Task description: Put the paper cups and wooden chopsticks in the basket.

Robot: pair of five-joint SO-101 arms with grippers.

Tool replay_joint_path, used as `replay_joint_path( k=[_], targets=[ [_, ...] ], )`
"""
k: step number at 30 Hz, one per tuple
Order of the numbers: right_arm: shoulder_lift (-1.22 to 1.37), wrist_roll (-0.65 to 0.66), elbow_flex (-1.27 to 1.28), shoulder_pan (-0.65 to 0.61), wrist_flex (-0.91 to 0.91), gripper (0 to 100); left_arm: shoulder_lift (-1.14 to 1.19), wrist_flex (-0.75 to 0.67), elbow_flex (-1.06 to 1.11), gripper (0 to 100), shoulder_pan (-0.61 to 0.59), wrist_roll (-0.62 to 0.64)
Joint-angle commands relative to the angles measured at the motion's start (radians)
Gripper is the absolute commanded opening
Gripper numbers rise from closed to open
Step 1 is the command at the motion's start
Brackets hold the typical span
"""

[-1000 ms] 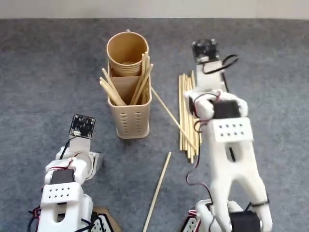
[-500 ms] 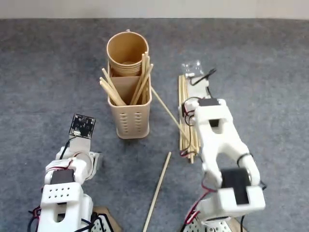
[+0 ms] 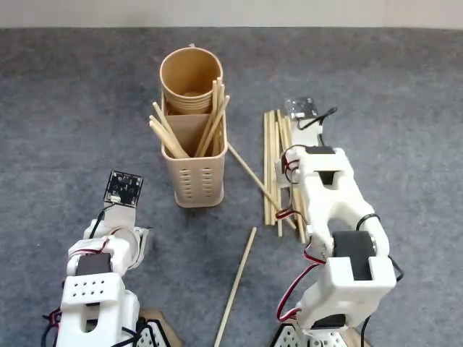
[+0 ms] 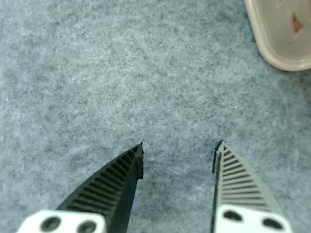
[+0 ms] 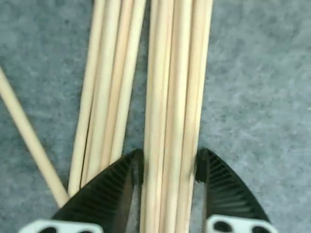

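hovering over the grey carpet [image 4: 97, 73], the left claw [image 4: 179, 149] is spread wide with nothing between its ribbed fingers. the beige basket [image 3: 194, 181] stands ahead of that claw and off to its right. stacked paper cups [image 3: 190, 76] sit in the basket's far compartment, and several wooden chopsticks [image 3: 168, 134] lean in the near one. one loose chopstick [image 3: 237, 285] lies on the carpet between the two arms. the right claw [image 5: 169, 158] is down on the flat pile of chopsticks [image 3: 273, 166] beside the basket, its jaws closed in on a cluster of sticks [image 5: 175, 73], tips touching both sides. a second cluster [image 5: 109, 73] lies just outside the claw on the basket side, and a slanted stick [image 5: 29, 131] crosses beyond that.
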Motion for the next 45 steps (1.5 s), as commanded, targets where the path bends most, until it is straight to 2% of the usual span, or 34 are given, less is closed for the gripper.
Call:
replay_joint_path(
  k=[1, 6, 15, 18, 20, 24, 27, 33, 45],
  targets=[
    [-0.031, 0.012, -0.033, 0.096, -0.013, 19.5, -0.007, -0.012, 0.001, 26, 0.015, -0.014],
    [-0.031, 0.084, -0.038, 0.117, -0.013, 19.5, -0.007, -0.012, 0.001, 26, 0.016, -0.014],
    [0.140, 0.087, -0.062, 0.071, 0.002, 18.2, -0.007, -0.012, 0.001, 26, 0.016, -0.014],
    [0.104, 0.081, -0.133, 0.013, 0.163, 11.3, -0.007, -0.012, 0.001, 26, 0.016, -0.014],
    [0.065, 0.083, -0.171, -0.059, 0.252, 10.3, -0.007, -0.012, 0.001, 26, 0.016, -0.014],
    [-0.005, 0.077, -0.179, -0.127, 0.294, 10.3, -0.007, -0.012, 0.001, 26, 0.016, -0.014],
    [-0.061, 0.023, -0.186, -0.067, 0.292, 10.3, -0.007, -0.012, 0.001, 26, 0.016, -0.014],
    [-0.131, 0.018, -0.186, 0.051, 0.291, 10.3, -0.007, -0.012, 0.001, 26, 0.016, -0.014],
    [0.019, 0.046, -0.116, 0.048, 0.105, 10.3, -0.007, -0.012, 0.001, 26, 0.016, -0.014]
  ],
)
